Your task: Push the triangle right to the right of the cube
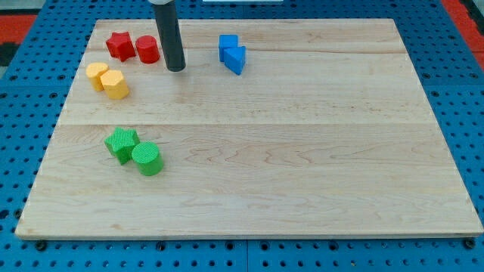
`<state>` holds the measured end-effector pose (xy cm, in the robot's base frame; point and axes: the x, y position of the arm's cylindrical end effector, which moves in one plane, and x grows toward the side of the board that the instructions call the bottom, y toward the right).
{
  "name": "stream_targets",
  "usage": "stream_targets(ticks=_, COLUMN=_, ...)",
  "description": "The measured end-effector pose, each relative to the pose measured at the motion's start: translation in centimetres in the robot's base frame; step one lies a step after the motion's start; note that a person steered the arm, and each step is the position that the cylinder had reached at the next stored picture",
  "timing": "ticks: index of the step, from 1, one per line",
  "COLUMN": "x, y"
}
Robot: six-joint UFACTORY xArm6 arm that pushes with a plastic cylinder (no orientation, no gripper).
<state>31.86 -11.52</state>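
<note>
A blue cube (228,45) sits near the view's top, left of centre, on the wooden board (302,151). A blue triangle (235,59) touches it, just below and slightly right of it. My tip (175,68) is at the end of a dark rod coming down from the view's top. It stands about a block's width to the left of the blue pair, not touching them, and just right of the red cylinder (147,49).
A red star (119,45) lies left of the red cylinder. A yellow heart-shaped block and a yellow hexagonal block (116,85) sit at the left. A green star (121,142) and a green cylinder (147,159) lie lower left.
</note>
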Motion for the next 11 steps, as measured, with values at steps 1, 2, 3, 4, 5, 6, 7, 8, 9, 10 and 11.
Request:
stream_targets(ticks=1, x=0.0, y=0.0)
stream_targets(ticks=2, x=0.1, y=0.0)
stream_targets(ticks=3, x=0.1, y=0.0)
stream_targets(ticks=4, x=0.1, y=0.5)
stream_targets(ticks=5, x=0.2, y=0.5)
stream_targets(ticks=6, x=2.5, y=1.1)
stream_targets(ticks=7, x=1.8, y=4.7)
stream_targets(ticks=8, x=0.6, y=10.3)
stream_targets(ticks=9, x=-1.5, y=10.2)
stream_targets(ticks=10, x=-4.2, y=10.6)
stream_targets(ticks=11, x=-6.4, y=11.0)
